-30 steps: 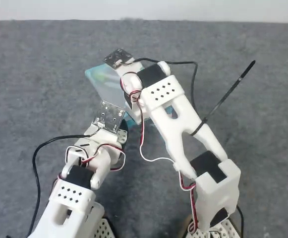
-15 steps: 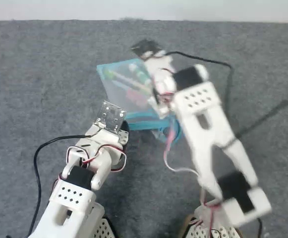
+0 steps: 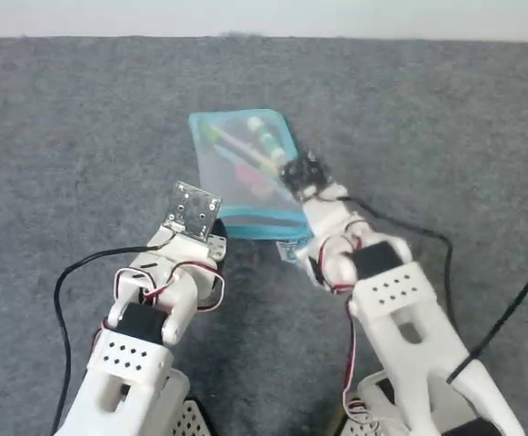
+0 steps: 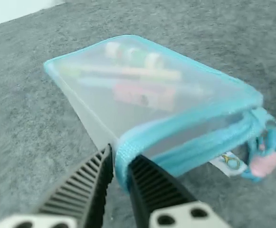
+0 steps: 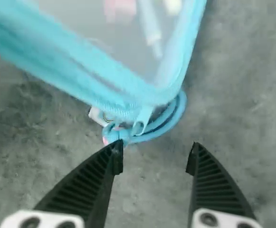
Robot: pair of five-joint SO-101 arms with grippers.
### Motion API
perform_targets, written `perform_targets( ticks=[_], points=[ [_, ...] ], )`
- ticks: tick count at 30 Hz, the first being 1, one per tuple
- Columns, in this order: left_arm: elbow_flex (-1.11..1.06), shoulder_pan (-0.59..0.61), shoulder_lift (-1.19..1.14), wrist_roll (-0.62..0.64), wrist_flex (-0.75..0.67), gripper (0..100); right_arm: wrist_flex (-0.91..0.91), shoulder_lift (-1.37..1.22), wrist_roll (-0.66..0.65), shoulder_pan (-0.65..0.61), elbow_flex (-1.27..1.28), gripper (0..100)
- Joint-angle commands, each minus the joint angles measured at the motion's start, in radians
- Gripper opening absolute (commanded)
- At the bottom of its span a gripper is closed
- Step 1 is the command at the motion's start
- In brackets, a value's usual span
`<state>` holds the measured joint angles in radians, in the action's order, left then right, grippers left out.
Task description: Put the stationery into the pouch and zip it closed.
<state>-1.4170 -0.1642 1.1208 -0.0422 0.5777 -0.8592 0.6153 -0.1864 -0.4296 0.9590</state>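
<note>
Pulls right gripper (image 5: pixel 154 152) back off pouch (image 3: pixel 245 173) to its near end, spread wide just short of zip pull (image 5: pixel 123 130). Keeps left gripper (image 4: pixel 120 159) pinched on pouch's zipper corner. Looks unzipped, stationery (image 3: pixel 245 150) inside, flat on carpet (image 3: pixel 64 136).

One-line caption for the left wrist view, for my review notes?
Left gripper pinching the blue-edged corner of the clear pouch, stationery visible inside.

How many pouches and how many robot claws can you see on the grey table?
Pouches: 1, the pouch
Claws: 2, the left gripper and the right gripper
Total: 3
</note>
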Motion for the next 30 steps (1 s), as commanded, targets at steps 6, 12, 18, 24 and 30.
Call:
perform_targets(
  ticks=[6,12,18,24,30],
  points=[
    [0.021,0.014,0.000,-0.002,-0.006,1,0.325,0.044,0.126,0.016,0.112,21.0],
    [0.021,0.017,0.000,-0.002,-0.017,1,0.334,0.068,0.130,0.004,0.163,21.0],
    [0.021,0.017,0.000,-0.002,-0.017,1,0.150,0.226,0.130,0.001,0.140,20.9],
    [0.021,0.009,0.000,-0.002,-0.017,1,0.171,0.269,0.130,-0.064,0.183,20.9],
    [0.019,0.015,-0.002,-0.002,-0.017,1,0.295,0.139,0.129,-0.085,0.190,21.0]
  ],
)
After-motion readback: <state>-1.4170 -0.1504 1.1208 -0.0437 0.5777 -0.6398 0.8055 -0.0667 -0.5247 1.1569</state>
